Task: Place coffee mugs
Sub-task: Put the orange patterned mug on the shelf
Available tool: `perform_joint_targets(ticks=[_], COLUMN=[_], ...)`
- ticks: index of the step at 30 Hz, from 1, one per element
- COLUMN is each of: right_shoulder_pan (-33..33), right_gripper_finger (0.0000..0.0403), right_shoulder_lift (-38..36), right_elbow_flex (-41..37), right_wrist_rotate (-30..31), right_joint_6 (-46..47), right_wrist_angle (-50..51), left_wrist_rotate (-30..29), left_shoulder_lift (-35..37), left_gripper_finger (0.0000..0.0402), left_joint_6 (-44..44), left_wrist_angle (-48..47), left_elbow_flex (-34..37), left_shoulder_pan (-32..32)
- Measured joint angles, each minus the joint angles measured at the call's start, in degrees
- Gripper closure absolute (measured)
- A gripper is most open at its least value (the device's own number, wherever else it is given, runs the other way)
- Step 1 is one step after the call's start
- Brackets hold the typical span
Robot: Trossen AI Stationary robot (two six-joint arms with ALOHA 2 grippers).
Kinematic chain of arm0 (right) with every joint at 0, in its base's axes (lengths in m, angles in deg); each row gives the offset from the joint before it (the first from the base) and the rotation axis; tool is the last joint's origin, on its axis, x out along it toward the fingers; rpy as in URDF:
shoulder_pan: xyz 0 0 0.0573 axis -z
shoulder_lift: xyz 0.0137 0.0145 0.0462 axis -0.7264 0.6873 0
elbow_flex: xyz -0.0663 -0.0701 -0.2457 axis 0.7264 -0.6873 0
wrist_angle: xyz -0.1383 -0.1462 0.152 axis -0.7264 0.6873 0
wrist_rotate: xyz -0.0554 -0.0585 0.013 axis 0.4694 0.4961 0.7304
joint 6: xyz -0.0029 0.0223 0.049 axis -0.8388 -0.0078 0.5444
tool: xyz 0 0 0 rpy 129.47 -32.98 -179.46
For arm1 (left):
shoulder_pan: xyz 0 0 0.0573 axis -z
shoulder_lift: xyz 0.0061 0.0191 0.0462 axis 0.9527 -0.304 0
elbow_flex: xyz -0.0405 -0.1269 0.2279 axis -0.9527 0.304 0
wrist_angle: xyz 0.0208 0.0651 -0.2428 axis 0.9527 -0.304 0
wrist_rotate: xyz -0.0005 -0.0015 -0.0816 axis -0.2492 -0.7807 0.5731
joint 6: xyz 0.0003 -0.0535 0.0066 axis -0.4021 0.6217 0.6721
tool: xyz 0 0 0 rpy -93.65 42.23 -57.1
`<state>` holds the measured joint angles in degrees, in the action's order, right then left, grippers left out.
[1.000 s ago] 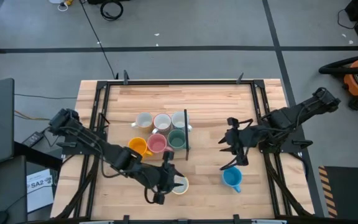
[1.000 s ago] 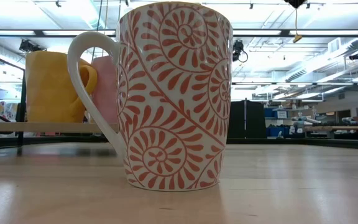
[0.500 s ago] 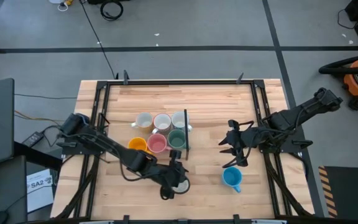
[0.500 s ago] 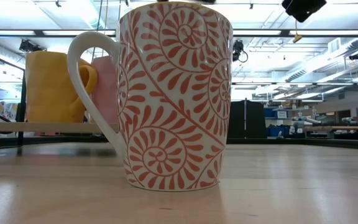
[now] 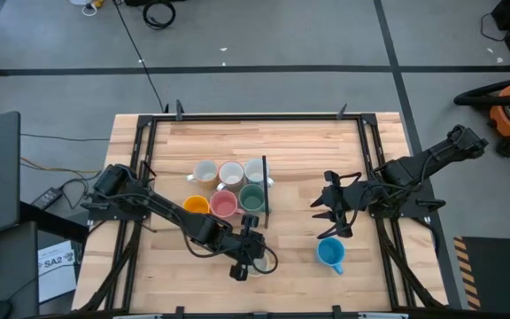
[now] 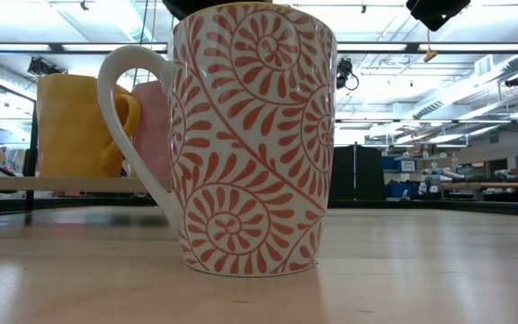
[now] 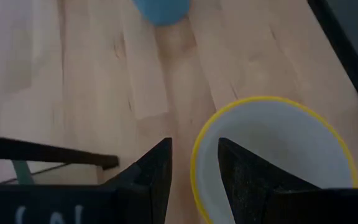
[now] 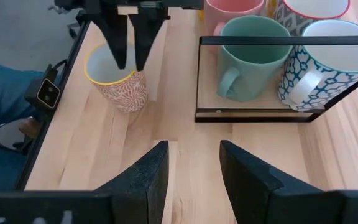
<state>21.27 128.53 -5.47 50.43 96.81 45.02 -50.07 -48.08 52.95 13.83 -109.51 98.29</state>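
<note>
A white mug with an orange spiral pattern and a yellow rim [image 8: 120, 87] stands upright on the table near the front edge; it fills the low view [image 6: 250, 135]. My left gripper [image 7: 194, 165] is open and slants down over it, one finger inside the mug and one outside, with the rim's wall [image 7: 196, 155] between them. From above the gripper [image 5: 251, 257] covers most of the mug. A blue mug [image 5: 330, 254] stands to the right. My right gripper [image 5: 330, 217] hangs open just beyond it, above the table.
A black frame rack [image 5: 265, 190] at the table's middle holds several mugs, among them a teal one [image 8: 247, 56], a pink one [image 5: 223, 204] and a yellow one [image 5: 195, 206]. Bare wood [image 5: 308, 159] lies between the rack and the right arm.
My left gripper has come down, tipping more steeply, until its fingers stand on either side of the patterned mug's rim. The gap between its fingers is unchanged, and the mug has not moved. My right gripper has sunk a little.
</note>
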Motion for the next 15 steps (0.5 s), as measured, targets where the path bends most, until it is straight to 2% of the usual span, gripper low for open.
perform_joint_targets(ticks=[15], right_shoulder_pan=[0.0], right_gripper_finger=[0.0254], right_shoulder_lift=[0.02], right_elbow_flex=[0.0], right_wrist_rotate=[0.02], right_joint_6=[0.0], right_wrist_angle=[-0.19], left_wrist_rotate=[1.42], left_shoulder_lift=[-1.79], left_gripper_finger=[0.0264], left_joint_6=[2.51], left_wrist_angle=[-6.04], left_elbow_flex=[0.0], left_shoulder_pan=[-0.8])
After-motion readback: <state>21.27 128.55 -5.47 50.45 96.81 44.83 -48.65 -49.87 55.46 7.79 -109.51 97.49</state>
